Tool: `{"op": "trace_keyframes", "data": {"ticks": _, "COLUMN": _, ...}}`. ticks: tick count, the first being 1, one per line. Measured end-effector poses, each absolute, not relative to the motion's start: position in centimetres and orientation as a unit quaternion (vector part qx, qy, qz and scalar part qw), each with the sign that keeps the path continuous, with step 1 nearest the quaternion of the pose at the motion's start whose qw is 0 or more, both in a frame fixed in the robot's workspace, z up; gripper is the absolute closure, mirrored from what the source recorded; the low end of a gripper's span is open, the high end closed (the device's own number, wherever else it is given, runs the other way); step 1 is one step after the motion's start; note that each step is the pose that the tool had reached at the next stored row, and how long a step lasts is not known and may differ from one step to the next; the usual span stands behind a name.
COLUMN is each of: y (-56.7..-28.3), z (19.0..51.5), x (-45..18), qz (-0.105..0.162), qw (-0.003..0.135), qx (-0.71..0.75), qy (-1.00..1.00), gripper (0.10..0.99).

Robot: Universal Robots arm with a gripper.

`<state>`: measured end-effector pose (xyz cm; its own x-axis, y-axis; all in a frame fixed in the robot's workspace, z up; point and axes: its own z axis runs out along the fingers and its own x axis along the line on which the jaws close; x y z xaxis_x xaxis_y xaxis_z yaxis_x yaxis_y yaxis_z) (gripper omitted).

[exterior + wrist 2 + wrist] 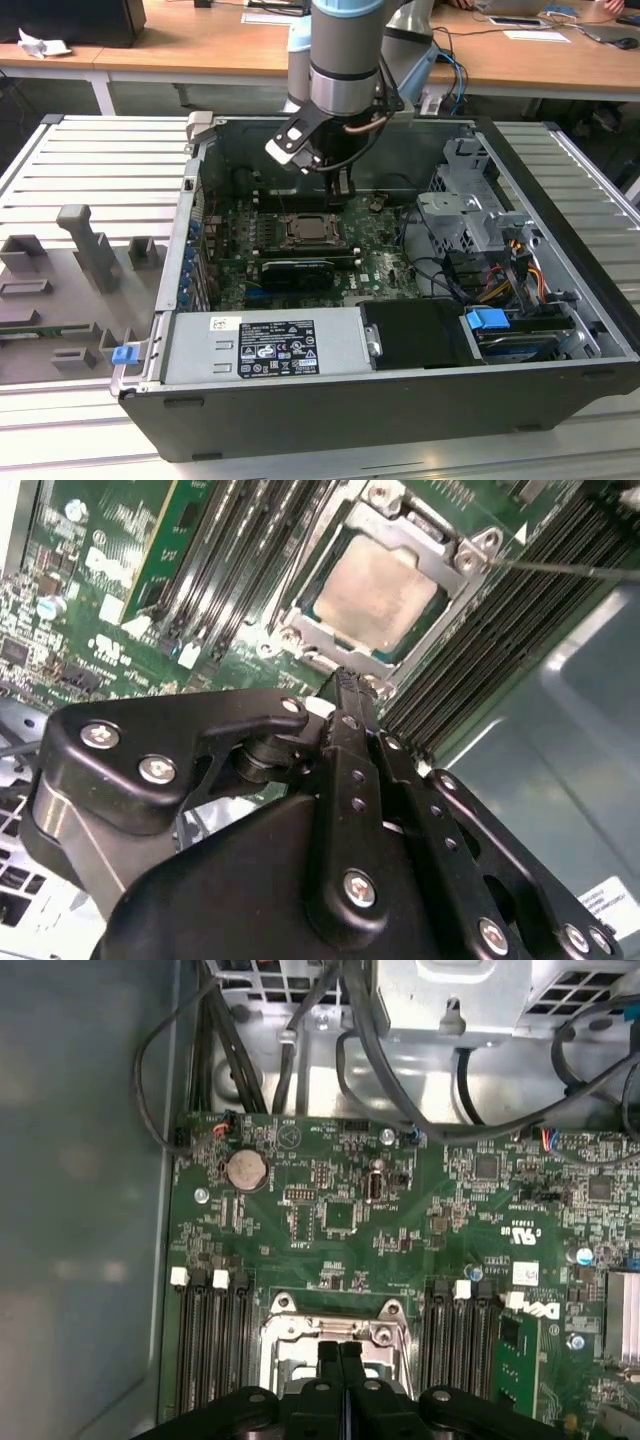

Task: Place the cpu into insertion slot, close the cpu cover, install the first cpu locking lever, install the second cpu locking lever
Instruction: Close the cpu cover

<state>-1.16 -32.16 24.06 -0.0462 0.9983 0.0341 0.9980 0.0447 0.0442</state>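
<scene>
The open computer case [400, 415] on the counter [90, 160] holds one green circuit board [400, 1230] and one grey power supply [265, 345]. One cpu [380, 585] sits in the slot [285, 232] under the flat-lying cover [330, 640]. The hand [340, 1348] hangs just above it, empty, with its fingers together.

This looks like a robotics lab or workshop. An opened computer case [350, 420] lies on a ribbed aluminium surface [90, 170], grey part fixtures [95, 245] stand at the exterior view's left, and far wooden desks [200, 45] hold cables [455, 70] and papers [537, 36].
</scene>
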Motion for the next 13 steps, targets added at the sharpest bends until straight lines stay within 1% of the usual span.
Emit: {"op": "trace_keyframes", "data": {"ticks": 13, "y": -32.1, "z": 21.8, "x": -4.2, "qz": 0.028, "qw": 0.002, "qx": 0.683, "qy": 0.73, "gripper": 0.98}}
